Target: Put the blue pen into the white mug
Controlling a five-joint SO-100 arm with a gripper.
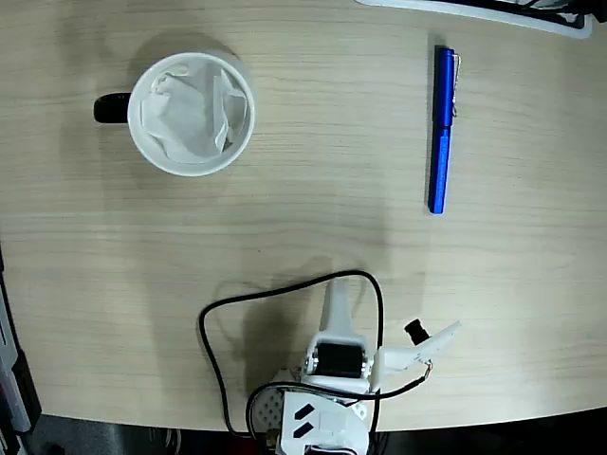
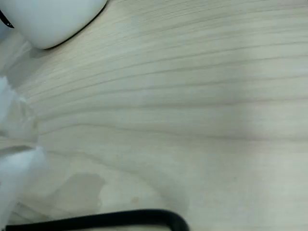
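Gripper (image 1: pixel 379 322) sits folded by the near table edge, fingers closed and empty, while the blue pen (image 1: pixel 442 130) lies up and right of it, long axis running away, well apart from the white mug (image 1: pixel 192 114).

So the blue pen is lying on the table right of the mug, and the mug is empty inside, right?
Not quite. The blue pen does lie on the table to the right of the white mug, but the mug is not empty: the fixed view shows crumpled white paper inside it.
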